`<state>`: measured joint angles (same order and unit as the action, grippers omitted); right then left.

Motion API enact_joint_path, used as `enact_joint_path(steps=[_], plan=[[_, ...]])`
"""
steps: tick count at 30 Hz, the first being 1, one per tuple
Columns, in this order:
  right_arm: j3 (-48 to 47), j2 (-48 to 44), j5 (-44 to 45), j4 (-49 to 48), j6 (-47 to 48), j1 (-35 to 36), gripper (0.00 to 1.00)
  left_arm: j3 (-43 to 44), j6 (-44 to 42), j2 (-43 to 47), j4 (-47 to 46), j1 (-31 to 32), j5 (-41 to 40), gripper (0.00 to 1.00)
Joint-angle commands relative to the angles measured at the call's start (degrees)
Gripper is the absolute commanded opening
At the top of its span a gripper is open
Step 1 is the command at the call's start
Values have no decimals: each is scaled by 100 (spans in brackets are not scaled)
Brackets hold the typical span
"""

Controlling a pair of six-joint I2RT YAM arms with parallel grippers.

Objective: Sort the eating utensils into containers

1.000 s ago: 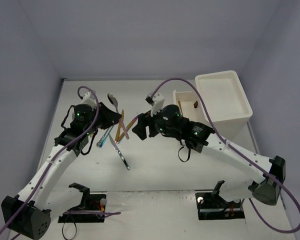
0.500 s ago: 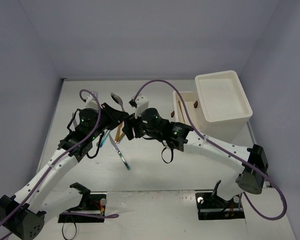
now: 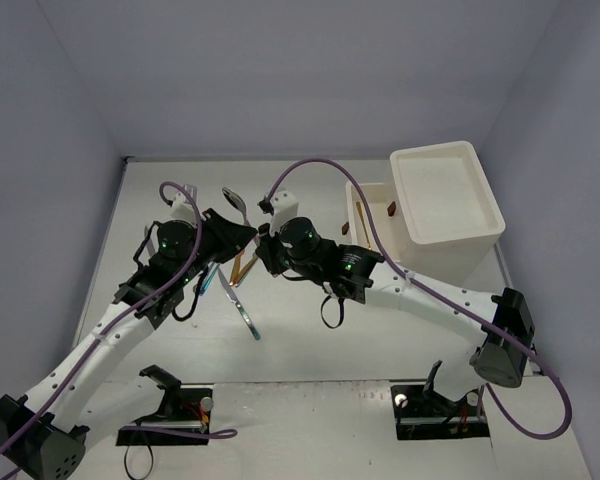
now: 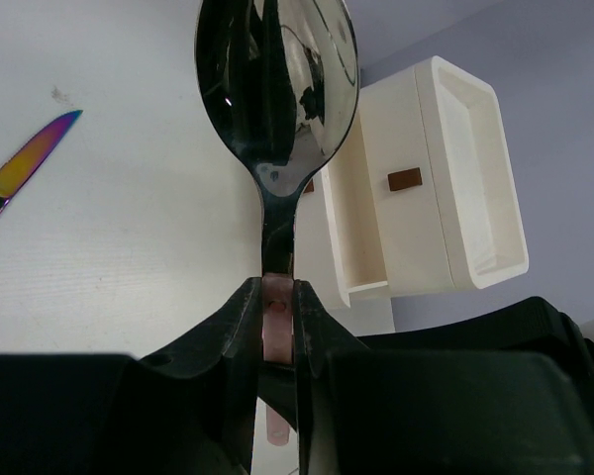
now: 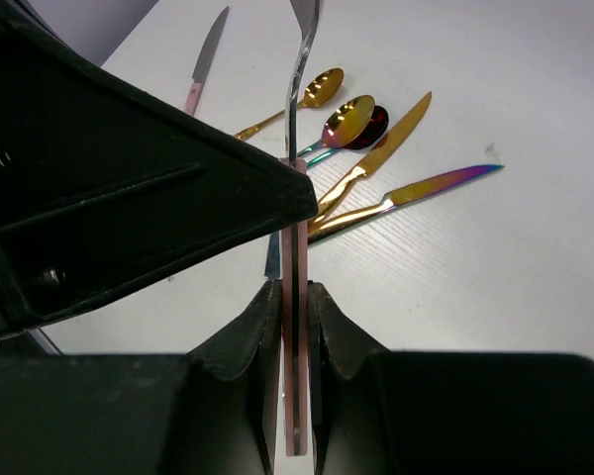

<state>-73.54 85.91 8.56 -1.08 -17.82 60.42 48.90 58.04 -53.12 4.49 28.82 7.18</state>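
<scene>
A spoon (image 4: 277, 89) with a mirror-polished oval bowl and a flat, pale-pink handle is held above the white, faintly grained tabletop (image 5: 495, 297), between the two arms. The left tool (image 4: 277, 297) is clamped on the pink handle close to the steel neck. The right tool (image 5: 295, 297), with black wedge-shaped fingers, is pressed against the handle's end from both sides.

In the right wrist view the spoon is seen edge-on as a thin strip. Its bowl is cut off at the top edge, and much of the left half is blocked by the left tool's black body. There the loose cutlery is shown clearly: a gold spoon (image 5: 317, 89), a gold knife (image 5: 386, 148), an iridescent knife (image 5: 426, 188) and a pink-handled knife (image 5: 208, 49), all lying flat.

In the top view the grasp is hidden under the wrists. The boxy cream drawer unit (image 3: 445, 195) stands at the far right. One drawer (image 3: 368, 228) is pulled out leftward, with a gold utensil (image 3: 360, 215) inside whose kind cannot be made out.
</scene>
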Motion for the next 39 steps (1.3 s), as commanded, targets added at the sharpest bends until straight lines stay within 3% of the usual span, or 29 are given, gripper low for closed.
enact_joint_path(steps=[1, 4, 7, 9, 11, 22, 34, 39], plan=[[-291, 21, 241, -419, 65, 27, 2, 159, -186, 46, -458, 67, 39, 0], [-210, -52, 400, -411, 77, 31, 0, 188, -353, 55, -186, 71, 14, 0], [-39, -196, 737, -357, 100, -5, 0, 283, -668, 128, 213, 71, -312, 40], [97, -282, 957, -233, 48, -75, 0, 349, -906, 209, 496, 78, -593, 54], [220, -373, 1050, -96, -6, -245, 0, 476, -1304, 296, 936, 71, -1011, 62], [821, -1039, 1178, 953, 53, -2033, 0, 620, -3206, 1050, 2445, 62, -2630, 65], [1145, -697, 834, 989, 539, -3413, 0, -165, -3381, 1208, 2597, 62, -2539, 65], [1085, -411, 614, 814, 718, -3499, 3, -111, -3540, 795, 2537, 54, -2451, 65]])
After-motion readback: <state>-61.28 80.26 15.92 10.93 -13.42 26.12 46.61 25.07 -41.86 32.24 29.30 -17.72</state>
